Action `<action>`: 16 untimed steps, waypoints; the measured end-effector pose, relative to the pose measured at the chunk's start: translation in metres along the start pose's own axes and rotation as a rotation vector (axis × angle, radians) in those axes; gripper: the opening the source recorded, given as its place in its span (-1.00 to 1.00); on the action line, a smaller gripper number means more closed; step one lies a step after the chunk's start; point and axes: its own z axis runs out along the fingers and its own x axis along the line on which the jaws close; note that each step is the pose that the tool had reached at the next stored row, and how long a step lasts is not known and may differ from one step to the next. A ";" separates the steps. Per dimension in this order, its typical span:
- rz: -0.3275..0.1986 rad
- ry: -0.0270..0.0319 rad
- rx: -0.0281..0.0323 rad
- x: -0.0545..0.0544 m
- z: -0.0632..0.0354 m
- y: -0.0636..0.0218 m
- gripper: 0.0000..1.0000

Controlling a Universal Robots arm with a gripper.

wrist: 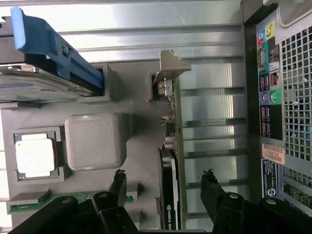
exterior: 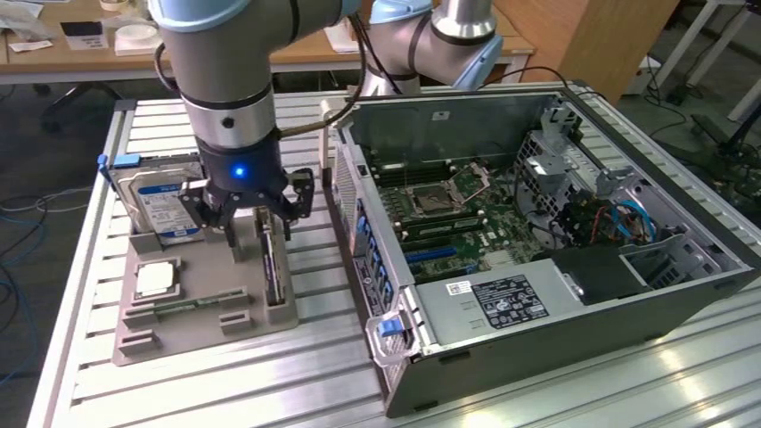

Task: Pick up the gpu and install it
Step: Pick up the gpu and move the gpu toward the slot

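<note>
Both fingers (wrist: 118, 187) wide astride gpu (wrist: 169, 195) — arm (exterior: 232, 98) vert.

gpu (exterior: 273, 267) on edge in tray (exterior: 212, 266), case (exterior: 618, 323) on exterior view's right

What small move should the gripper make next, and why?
Probably lower the open fingers a little further over the graphics card. The gripper is open and hangs low over the gray holder. The card stands on edge there, between the two fingers. A gap shows on each side, so nothing grips it yet.

Hand (exterior: 253, 234) downward, spread wide
</note>
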 end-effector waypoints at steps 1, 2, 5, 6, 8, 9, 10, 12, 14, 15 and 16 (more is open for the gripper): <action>-0.005 0.0009 0.0000 0.000 0.0018 -0.0002 0.44; -0.012 0.0015 -0.0002 0.000 0.0036 -0.0003 0.44; -0.035 0.0038 -0.0006 0.000 0.0092 -0.0006 0.44; -0.039 0.0050 -0.0006 -0.001 0.0109 -0.0007 0.44; -0.040 0.0073 -0.0004 -0.003 0.0145 -0.0006 0.44; -0.040 0.0082 -0.0003 -0.004 0.0164 -0.0007 0.44; -0.040 0.0089 -0.0004 -0.004 0.0184 -0.0007 0.44; -0.040 0.0095 -0.0004 -0.005 0.0220 -0.0008 0.44; -0.040 0.0096 -0.0004 -0.005 0.0256 -0.0009 0.44; -0.040 0.0096 -0.0004 -0.005 0.0274 -0.0010 0.44; -0.040 0.0096 -0.0004 -0.005 0.0292 -0.0011 0.44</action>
